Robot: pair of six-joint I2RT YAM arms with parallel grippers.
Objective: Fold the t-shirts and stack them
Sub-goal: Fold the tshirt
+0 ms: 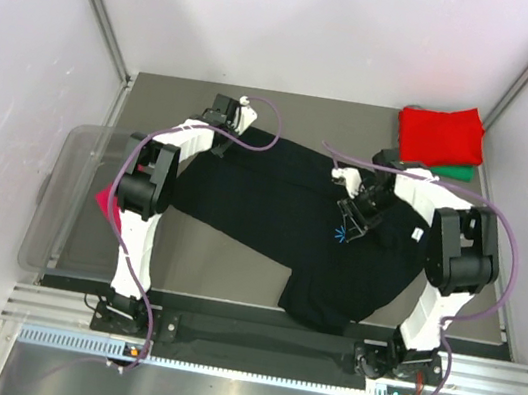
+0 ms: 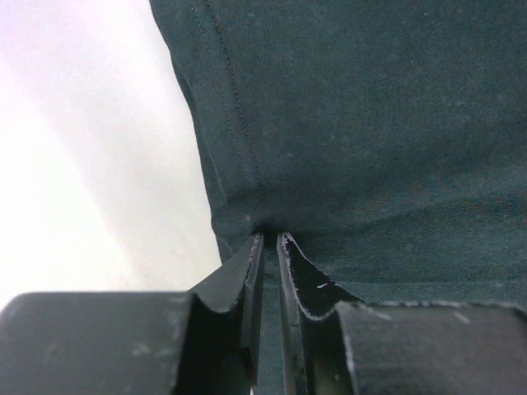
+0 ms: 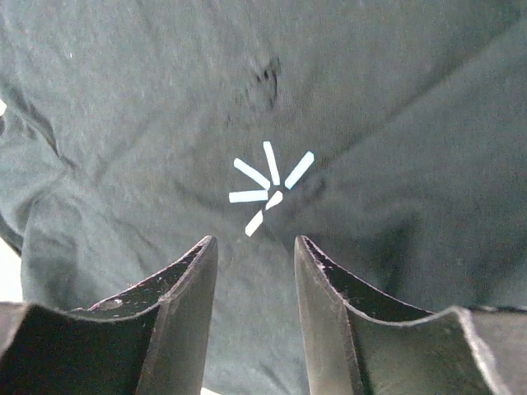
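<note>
The black t-shirt [image 1: 273, 204] lies spread across the table, its light-blue starburst print [image 1: 340, 236] right of centre. My left gripper [image 1: 223, 140] is at the shirt's far left corner. In the left wrist view its jaws [image 2: 270, 240] are pinched on a fold of the black cloth [image 2: 370, 140] beside the stitched hem. My right gripper [image 1: 353, 225] hovers over the shirt next to the print. It [image 3: 255, 245] stands open, nothing between its fingers, the starburst [image 3: 268, 191] just ahead. A folded red t-shirt [image 1: 442, 134] rests on a green one [image 1: 459, 172] at the far right corner.
A clear plastic bin [image 1: 55, 223] stands on the table's left side, and a magenta cloth [image 1: 107, 202] shows at its inner side behind the left arm. White walls close in the table on three sides. The black shirt's near end hangs towards the front edge [image 1: 325, 314].
</note>
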